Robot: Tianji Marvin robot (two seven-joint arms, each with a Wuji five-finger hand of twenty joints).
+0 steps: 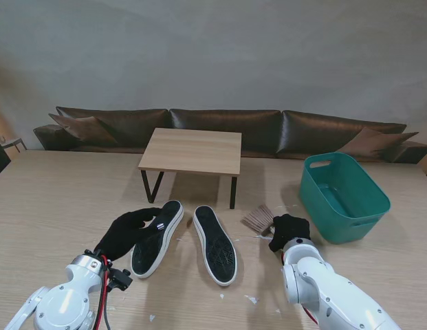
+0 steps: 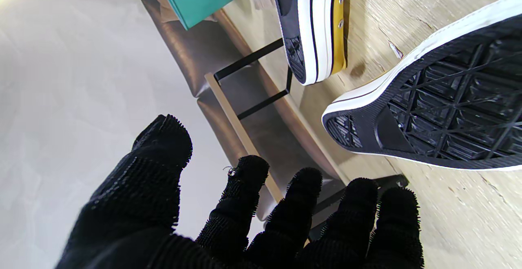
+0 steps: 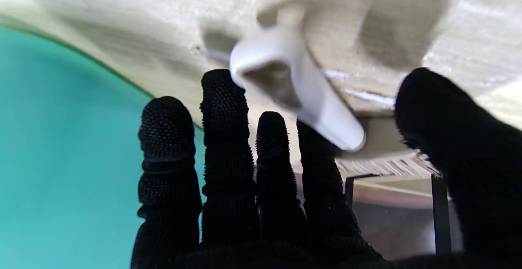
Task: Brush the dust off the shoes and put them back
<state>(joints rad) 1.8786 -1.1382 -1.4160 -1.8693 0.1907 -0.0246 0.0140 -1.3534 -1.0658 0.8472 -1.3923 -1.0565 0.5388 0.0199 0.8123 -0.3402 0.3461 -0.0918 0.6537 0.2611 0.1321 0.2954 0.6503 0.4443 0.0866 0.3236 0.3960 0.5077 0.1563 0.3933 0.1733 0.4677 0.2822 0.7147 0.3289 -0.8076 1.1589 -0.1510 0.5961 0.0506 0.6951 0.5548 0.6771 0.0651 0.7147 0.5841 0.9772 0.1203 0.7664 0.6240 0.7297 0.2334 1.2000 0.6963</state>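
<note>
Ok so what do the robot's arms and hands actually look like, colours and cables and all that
Both arms are glossy white with rounded, bulbous joint housings. The left arm carries a black fitting at the wrist with red and black cables running down beside it. Each robot hand wears a black knitted glove with a nubbly, textured surface: the left robot hand and the right robot hand both show five gloved fingers.

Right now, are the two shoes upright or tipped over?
Tipped: both shoes, left and right, show their black treaded soles, lying upside down on the table.
</note>
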